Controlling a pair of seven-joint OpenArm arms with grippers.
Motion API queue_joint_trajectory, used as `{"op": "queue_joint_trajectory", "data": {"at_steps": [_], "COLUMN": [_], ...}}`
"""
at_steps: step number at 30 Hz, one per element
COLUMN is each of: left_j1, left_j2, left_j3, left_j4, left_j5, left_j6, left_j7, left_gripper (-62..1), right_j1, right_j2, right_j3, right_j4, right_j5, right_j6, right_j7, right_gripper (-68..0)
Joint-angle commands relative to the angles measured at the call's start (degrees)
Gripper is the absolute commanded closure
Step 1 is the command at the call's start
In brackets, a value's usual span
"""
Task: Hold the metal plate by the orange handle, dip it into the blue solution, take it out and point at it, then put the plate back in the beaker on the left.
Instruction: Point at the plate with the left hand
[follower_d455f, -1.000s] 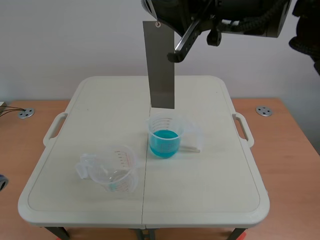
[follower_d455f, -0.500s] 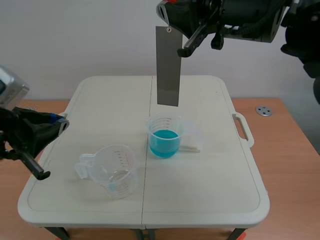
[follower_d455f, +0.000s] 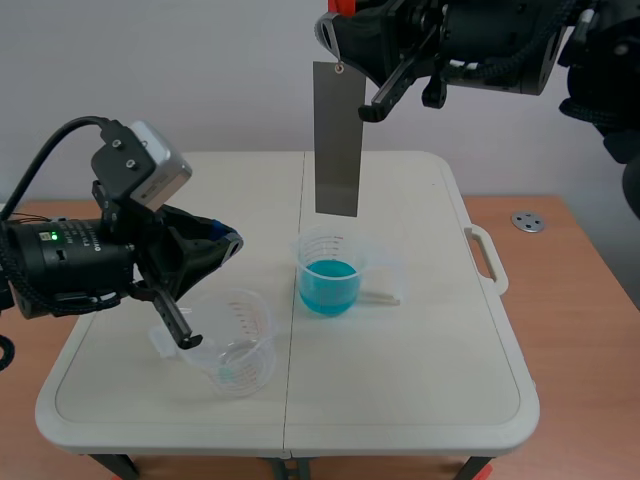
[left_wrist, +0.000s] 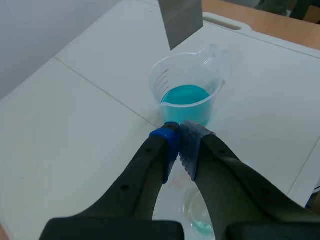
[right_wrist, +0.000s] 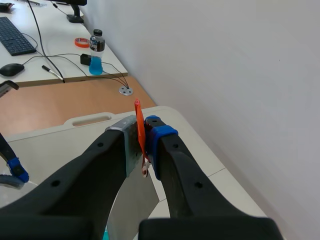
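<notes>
Scene view: the right arm stands across the top, and its right gripper (right_wrist: 144, 131) is clamped on the thin orange handle (right_wrist: 138, 117) at the upper end of the long grey metal plate (follower_d455f: 337, 140). The plate hangs upright in the air, its lower edge above and clear of the small clear plastic beaker (follower_d455f: 330, 262) that holds the blue solution (follower_d455f: 329, 285). That beaker stands near the middle of the white folding table (follower_d455f: 420, 380). The left arm comes in low from the left, and the left gripper (left_wrist: 177, 134) has its two fingers pressed together on nothing, blue pads (left_wrist: 167, 136) meeting. Its tips are aimed toward the blue-filled beaker and the plate's lower end. Under the left gripper stands an almost empty clear measuring beaker (follower_d455f: 238, 345), left of the blue one and apart from it.
</notes>
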Motion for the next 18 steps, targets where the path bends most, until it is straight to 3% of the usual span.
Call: {"op": "queue_joint_trajectory", "data": {"at_steps": [1, 6, 13, 18], "left_j1": [-2.2, -7.9, -13.6, -16.3], "left_j2": [1.2, 4.2, 8.7, 11.5], "left_j3": [0.5, 4.0, 7.7, 8.7], "left_j4": [-1.3, -6.7, -12.0, -15.3], "left_j5": [-0.4, -0.3, 4.8, 6.8], "left_j6": [0.4, 0.4, 0.9, 1.1], "left_j7": [-0.8, -0.8, -0.9, -1.2], "left_gripper": [-2.7, -2.7, -2.7, -2.7], "right_j1": [1.4, 1.4, 1.4, 1.4], "right_j2": [0.1, 0.1, 0.1, 0.1], "right_j3": [0.0, 0.0, 0.0, 0.0], "right_j4": [0.6, 0.6, 0.6, 0.6], "right_j5": [0.9, 0.9, 0.9, 0.9], "right_j6": [-0.2, -0.2, -0.2, -0.2], "right_j7": [0.9, 0.8, 0.8, 0.8], "right_gripper": [-1.4, -1.4, -1.4, -1.4]}}
